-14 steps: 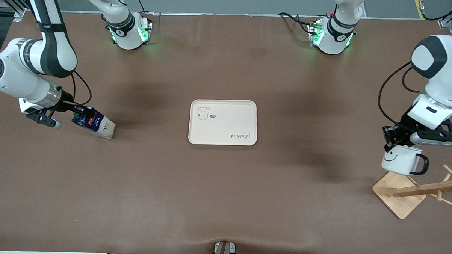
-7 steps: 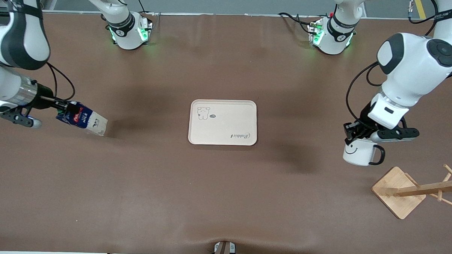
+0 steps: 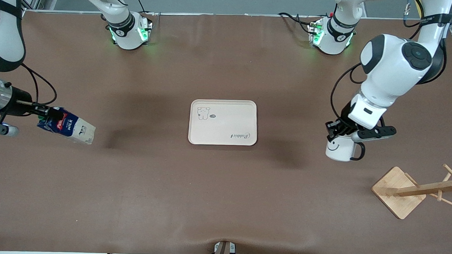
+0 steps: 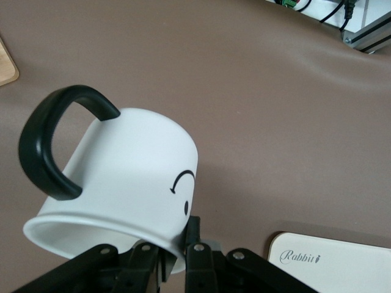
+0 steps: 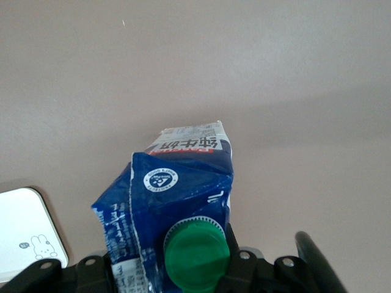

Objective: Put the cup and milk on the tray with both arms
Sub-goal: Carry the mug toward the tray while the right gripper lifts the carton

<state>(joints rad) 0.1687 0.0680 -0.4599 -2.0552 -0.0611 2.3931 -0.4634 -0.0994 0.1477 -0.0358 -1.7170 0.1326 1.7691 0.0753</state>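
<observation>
The cream tray (image 3: pixel 222 132) lies flat at the table's middle. My left gripper (image 3: pixel 336 131) is shut on the rim of the white smiley cup (image 3: pixel 340 149) and holds it above the table between the tray and the wooden rack. In the left wrist view the cup (image 4: pixel 128 177) hangs tilted from the left gripper (image 4: pixel 174 259), with the tray's corner (image 4: pixel 333 262) beside it. My right gripper (image 3: pixel 42 113) is shut on the top of the milk carton (image 3: pixel 68 128), which hangs tilted above the table at the right arm's end. The right wrist view shows the milk (image 5: pixel 177 183) in the right gripper (image 5: pixel 177 268).
A wooden rack with a square base (image 3: pixel 396 193) and pegs lies near the left arm's end, nearer the front camera than the cup. Its corner shows in the left wrist view (image 4: pixel 6 64). The two arm bases stand along the table's edge by the robots.
My left gripper carried the cup from over the wooden rack toward the tray. My right gripper moved the milk away from the tray, toward the right arm's end, and raised it.
</observation>
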